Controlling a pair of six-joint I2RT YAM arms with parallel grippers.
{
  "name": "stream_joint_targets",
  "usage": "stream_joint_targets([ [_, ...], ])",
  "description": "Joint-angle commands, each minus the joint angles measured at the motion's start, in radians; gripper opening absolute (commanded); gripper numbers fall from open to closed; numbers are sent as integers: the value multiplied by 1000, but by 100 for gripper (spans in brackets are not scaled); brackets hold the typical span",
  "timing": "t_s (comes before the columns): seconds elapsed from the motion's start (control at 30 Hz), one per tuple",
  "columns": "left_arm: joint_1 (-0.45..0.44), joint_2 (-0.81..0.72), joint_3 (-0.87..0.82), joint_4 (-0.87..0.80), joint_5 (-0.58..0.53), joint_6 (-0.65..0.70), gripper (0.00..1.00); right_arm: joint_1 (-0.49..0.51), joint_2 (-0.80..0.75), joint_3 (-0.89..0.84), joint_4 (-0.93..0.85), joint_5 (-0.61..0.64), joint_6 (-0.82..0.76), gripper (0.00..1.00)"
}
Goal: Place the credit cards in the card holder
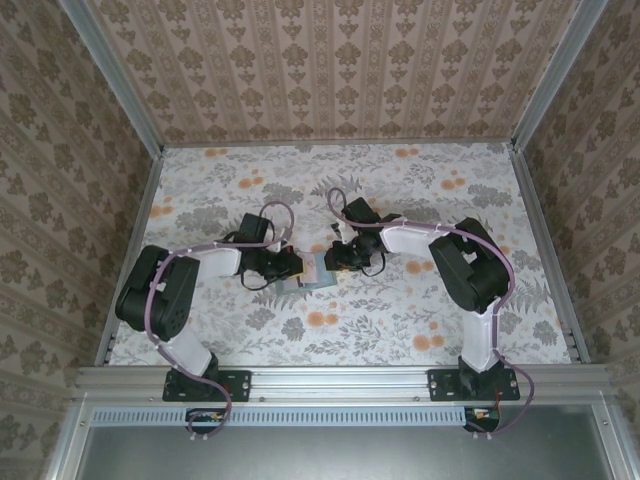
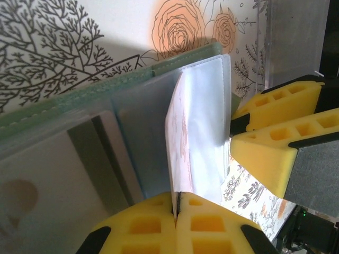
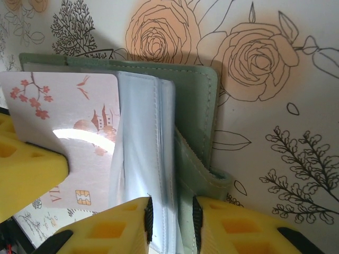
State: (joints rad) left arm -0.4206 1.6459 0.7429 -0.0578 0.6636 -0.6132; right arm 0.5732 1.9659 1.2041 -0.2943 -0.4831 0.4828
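My left gripper (image 2: 175, 203) pinches the pale, blossom-printed plastic credit card (image 3: 69, 132). My right gripper (image 3: 172, 217) narrowly clamps the grey-green stitched card holder (image 3: 196, 106), which lies mid floral table (image 1: 400, 320). I'd feed the card in flat, though the pocket mouth is hard to see.

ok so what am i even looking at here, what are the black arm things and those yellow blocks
It's a robot: a left arm and a right arm bolted to the near edge of a flowery table. The wide picture looks down from above; the close-ups come from a camera on each wrist. The yellow blocks do the grasping: the left fingers pinch a pale blossom-printed card, its edge tucked behind a clear page of the open green card holder. The right fingers grip those clear pages.
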Motion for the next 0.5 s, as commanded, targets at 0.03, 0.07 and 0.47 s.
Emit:
stream_joint_targets([
  [0.03, -6, -19, -43, -65, -78, -27, 0, 15, 31, 10, -15, 17, 14, 29],
  [0.07, -7, -20, -46, -68, -90, -38, 0, 14, 30, 8, -15, 18, 15, 29],
  [0.47, -12, -20, -65, -39, -116, -105, 0, 15, 34, 5, -11, 15, 13, 29],
])
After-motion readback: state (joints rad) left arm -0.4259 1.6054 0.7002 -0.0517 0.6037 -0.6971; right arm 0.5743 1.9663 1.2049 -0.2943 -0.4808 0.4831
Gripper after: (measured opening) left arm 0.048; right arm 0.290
